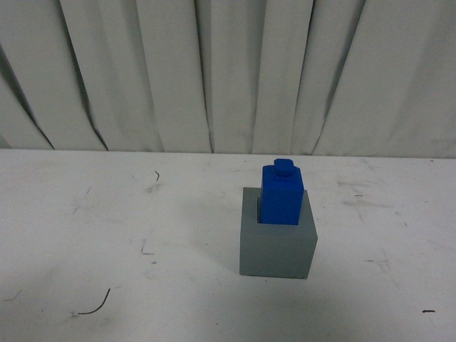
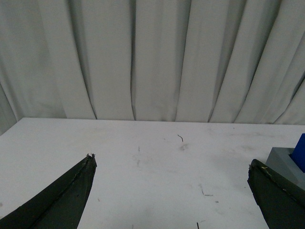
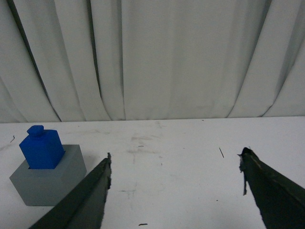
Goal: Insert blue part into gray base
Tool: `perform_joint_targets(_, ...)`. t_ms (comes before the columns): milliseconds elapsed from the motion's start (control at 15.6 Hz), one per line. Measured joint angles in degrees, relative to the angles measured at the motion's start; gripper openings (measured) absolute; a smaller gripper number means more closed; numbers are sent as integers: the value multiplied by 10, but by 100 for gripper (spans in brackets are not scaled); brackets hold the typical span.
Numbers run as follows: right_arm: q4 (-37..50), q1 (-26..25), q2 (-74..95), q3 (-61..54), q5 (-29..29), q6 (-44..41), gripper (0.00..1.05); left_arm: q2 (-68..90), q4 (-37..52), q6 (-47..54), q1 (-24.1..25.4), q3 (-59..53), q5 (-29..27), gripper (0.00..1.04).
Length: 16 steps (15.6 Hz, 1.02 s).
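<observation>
The left hand [image 2: 171, 191] stood wide open and held nothing, its two dark fingers at the lower corners of the left wrist view with bare white tabletop [image 2: 143, 143] between them. The right hand [image 3: 176, 191] was less widely spread and empty in its own view.

In the front view, right of centre, the bright blue matte rectangular block [image 1: 282, 194] with its small round knob stood upright in the square recess of the matte gray cube [image 1: 278, 246]. A sliver of recess showed at its left side, so it seemed seated, though how deep could not be told. Judged from this, the insertion looked done; the sensible care was to keep both hands clear of the block, withdrawing without brushing it.

Open tabletop lay all around the cube, wide at the left of the frame, narrower at the right. A pleated white curtain [image 1: 214, 71] closed the far edge, well behind the cube.
</observation>
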Motion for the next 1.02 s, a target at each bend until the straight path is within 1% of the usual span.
perform_joint_targets(128,0,0,0,0,0,1,100,0,0,0,0,0,0,98)
perform_joint_targets(192,0,0,0,0,0,1,97,0,0,0,0,0,0,98)
perform_joint_targets(256,0,0,0,0,0,1,98,0,0,0,0,0,0,98)
perform_joint_targets(1025,0,0,0,0,0,1,98,0,0,0,0,0,0,98)
